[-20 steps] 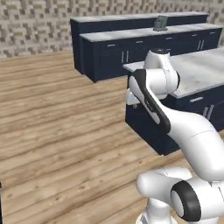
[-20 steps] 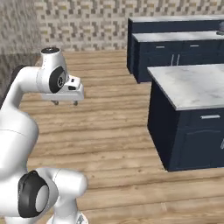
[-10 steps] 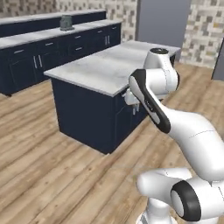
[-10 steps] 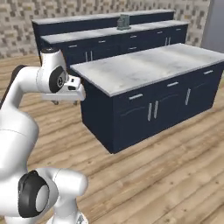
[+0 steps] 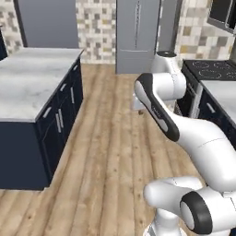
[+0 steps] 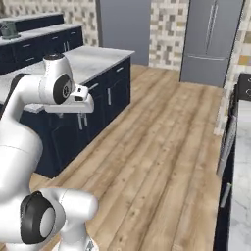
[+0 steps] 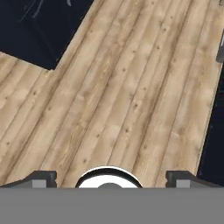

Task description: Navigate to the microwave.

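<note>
Wooden floor [image 5: 110, 152] of pale planks runs through the middle of both base views and across most of the hand view. Kitchen island [image 5: 32, 83], with dark blue cabinets and a grey marbled top, occupies the left side of the left base view. In the right base view it stands at centre left, behind the arm. Steel refrigerator [image 5: 138, 37] stands against the tiled back wall, at upper centre of the left base view and upper right of the right base view. White arm [image 5: 184, 133] rises from the lower right of the left base view and bends toward the frame's centre.

Black stove [image 5: 212, 69] with ring burners sits at the right edge of the left base view, set into a dark counter run. A dark unit at the extreme upper right corner of that view, directly above the stove, appears to be the microwave [image 5: 223, 14]; it is cut by the frame edge, and little detail can be read.

Second counter [image 6: 39, 34] lies at the upper left of the right base view and carries a small grey object [image 6: 7, 29].

Gripper [image 7: 111, 177] points down at bare floor. Its two dark tips sit wide apart at the bottom of the hand view, with nothing between them.
</note>
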